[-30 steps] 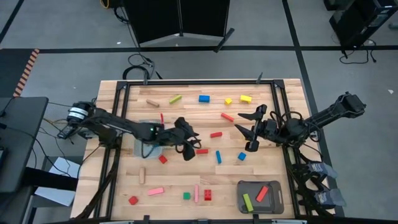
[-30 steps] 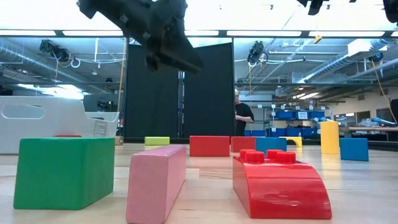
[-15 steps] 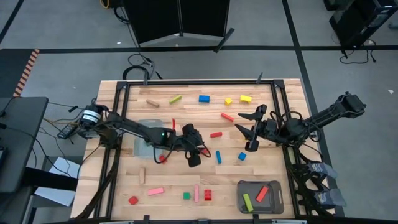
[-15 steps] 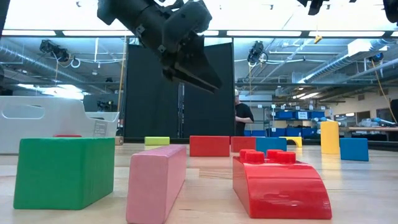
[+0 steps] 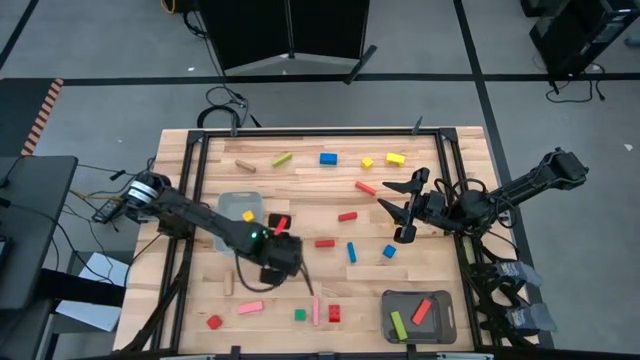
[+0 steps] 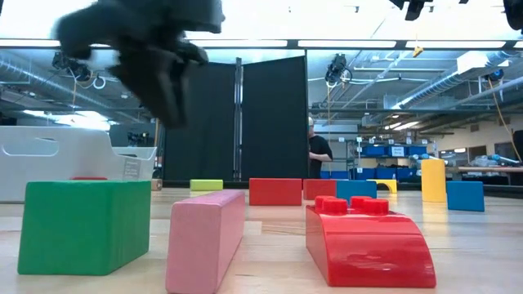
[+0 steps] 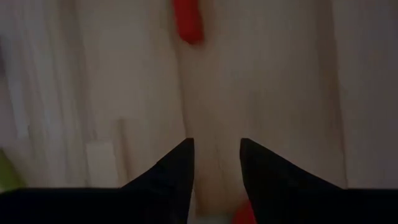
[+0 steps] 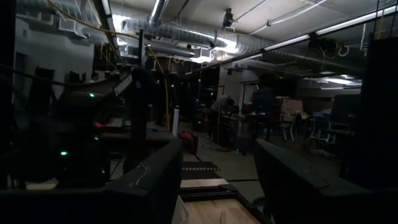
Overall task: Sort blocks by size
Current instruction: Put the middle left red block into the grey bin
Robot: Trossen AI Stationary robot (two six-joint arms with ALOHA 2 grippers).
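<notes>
The left pincer [image 5: 283,256], open and empty, has swung from mid-counter toward the pink bar [image 5: 250,308]; blocks lie scattered about it. Right pincer [image 5: 402,210] waits open.

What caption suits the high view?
Left claw open over scattered blocks; right claw waits.

Table: light wooden table top [image 5: 300,295] with a black metal frame [image 5: 190,200] running along its edges.
Left tray: grey tray [image 5: 232,205], left of centre.
Right tray: dark grey tray [image 5: 442,322] at the near right corner.
Background: a person [image 6: 319,155] standing behind the edge of a black partition [image 6: 270,114].
</notes>
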